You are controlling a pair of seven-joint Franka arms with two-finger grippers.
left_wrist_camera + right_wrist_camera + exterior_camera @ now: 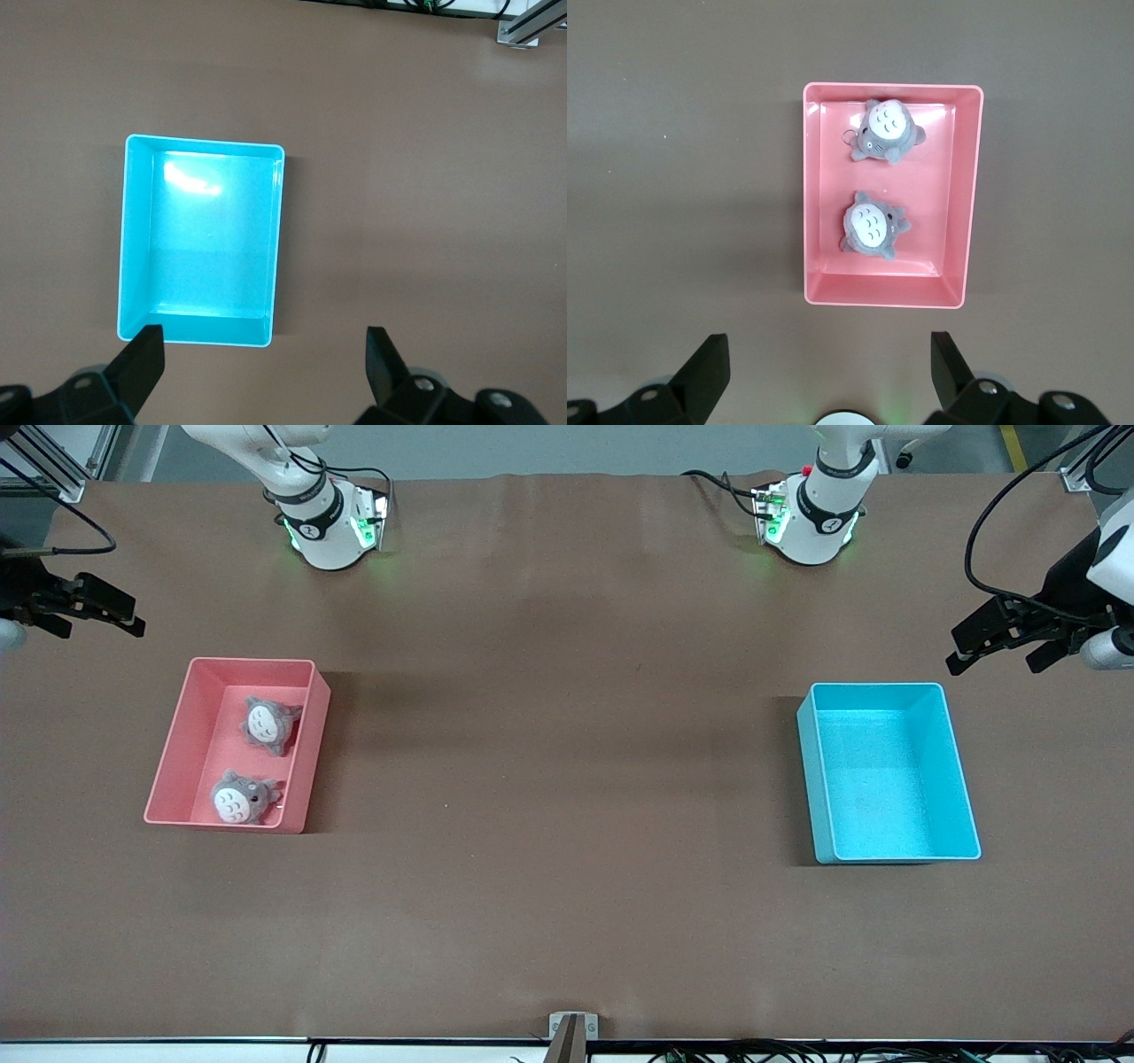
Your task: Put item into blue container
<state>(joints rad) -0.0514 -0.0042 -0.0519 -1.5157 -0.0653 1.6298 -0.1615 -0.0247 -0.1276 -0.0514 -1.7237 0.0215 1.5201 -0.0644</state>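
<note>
Pink bin (174,775): one, at my right arm's end of the brown table (567,921), its long axis running from the robot bases toward the front camera.
Plush toys: two, both grey with pale bellies, both inside the pink bin — one (268,724) nearer the bases, one (240,798) nearer the front camera, apart from each other.
My right gripper (133,622): up in the air over the table's edge at my right arm's end, fingers (704,372) spread wide, pinching nothing; in the right wrist view the pink bin (815,195) and both toys (884,131) (873,225) show past the fingertips.
Blue container (961,793): one, cyan, nothing in it, at my left arm's end of the table, well apart from the pink bin.
Container's long axis: from the bases toward the front camera, the open mouth facing up, standing flat on the table.
My left gripper (957,657): in the air beside the container's corner nearest the bases, at the table's edge — fingers (146,359) spread wide, holding nothing; the container (133,239) shows whole in the left wrist view.
</note>
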